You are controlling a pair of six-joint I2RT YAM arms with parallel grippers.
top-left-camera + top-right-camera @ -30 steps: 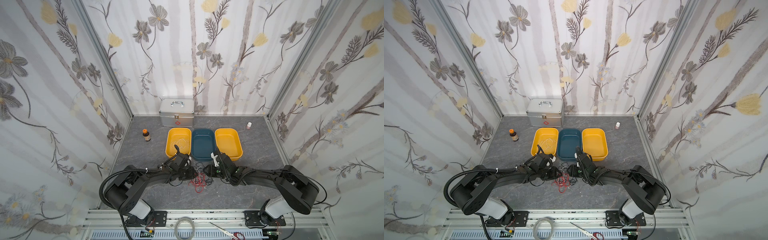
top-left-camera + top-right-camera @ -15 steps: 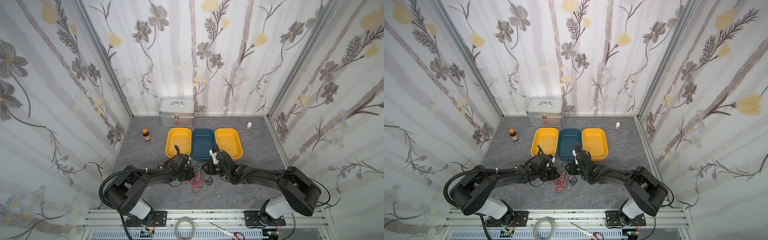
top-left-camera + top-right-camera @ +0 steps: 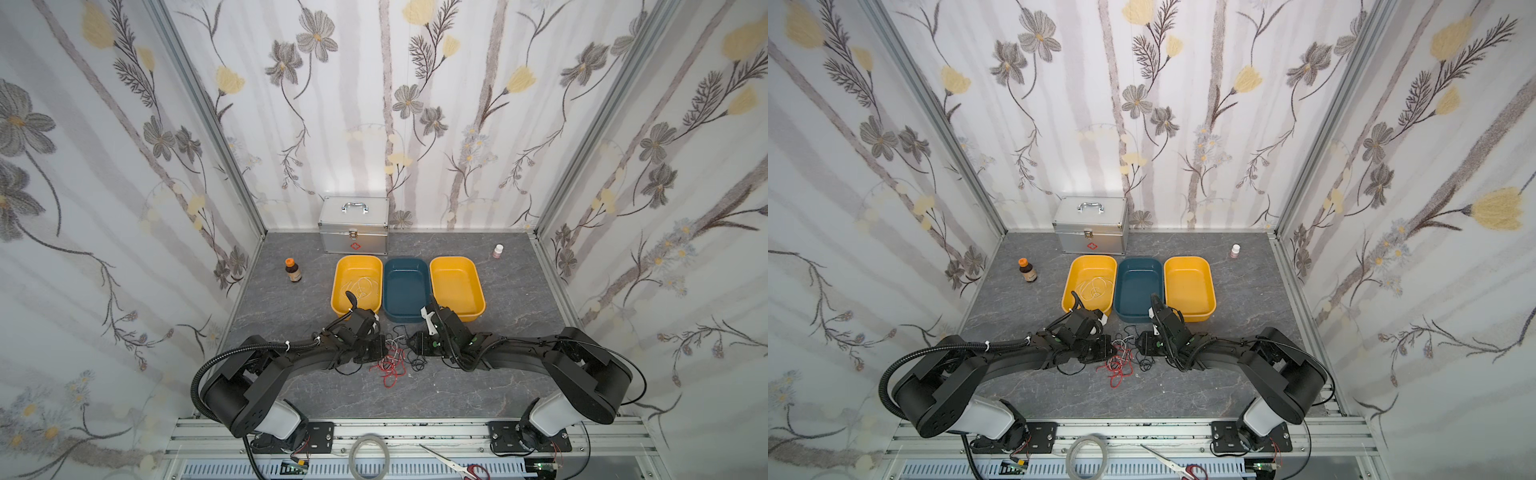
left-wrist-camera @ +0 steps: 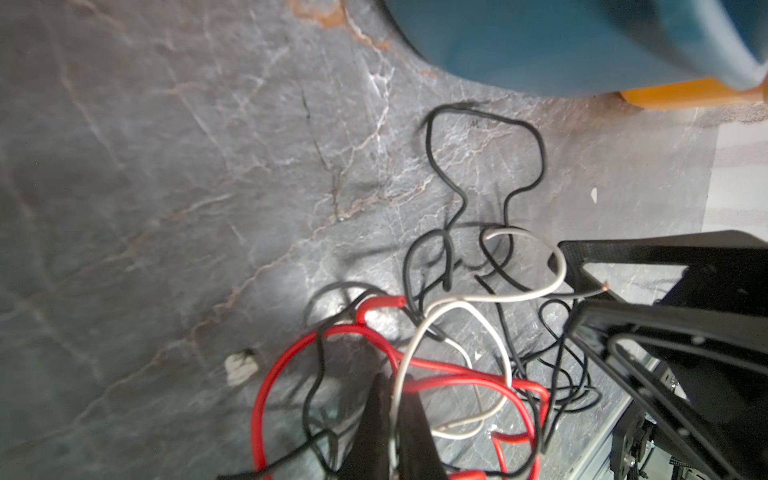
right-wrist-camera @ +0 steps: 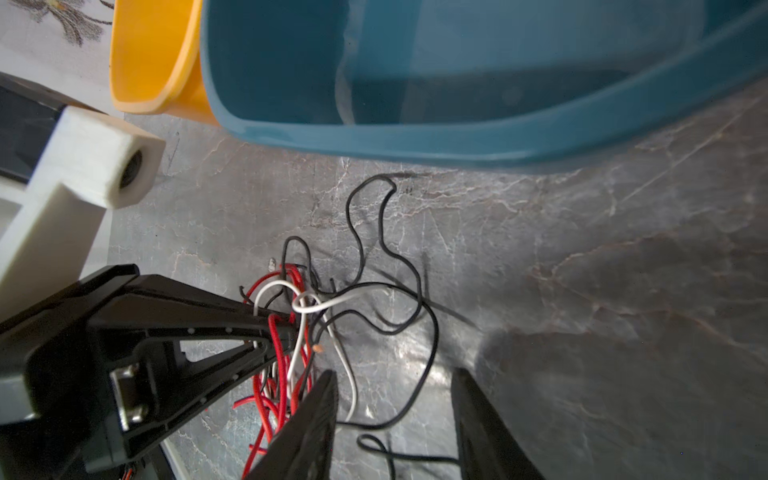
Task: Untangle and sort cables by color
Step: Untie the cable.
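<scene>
Cables point(image 3: 392, 358) in red, black and white are seen tangled in one heap on the grey marbled table point(image 3: 415, 399). The heap is placed near the table's front middle, before the trays and between the two arms. The left arm point(image 3: 316, 357) and the right arm point(image 3: 519, 357) are stretched low over the table toward the heap from either side.

A metal case point(image 3: 354, 227) is set against the back wall. Three trays are lined up side by side in front of it: a yellow tray point(image 3: 341, 272) in which a loose white coil point(image 3: 360, 287) is laid, a blue tray point(image 3: 405, 291) in the middle, and a second yellow tray point(image 3: 457, 286).

The left gripper point(image 4: 394, 384) is closed tight, and a white cable point(image 4: 400, 361) is pinched between its fingers point(image 4: 374, 424). Red cables point(image 4: 380, 302) and thin black ones are looped around and beneath the fingertips.

The right gripper point(image 5: 392, 374) is held about half open, low over the table at the edge of the heap, and nothing is clamped in it. A black cable point(image 5: 434, 345) is passed loosely through the gap between its jaws, and a white strand is laid just beside one finger point(image 5: 316, 415).

A brown bottle point(image 3: 293, 270) is stood apart, to the left of the trays.
</scene>
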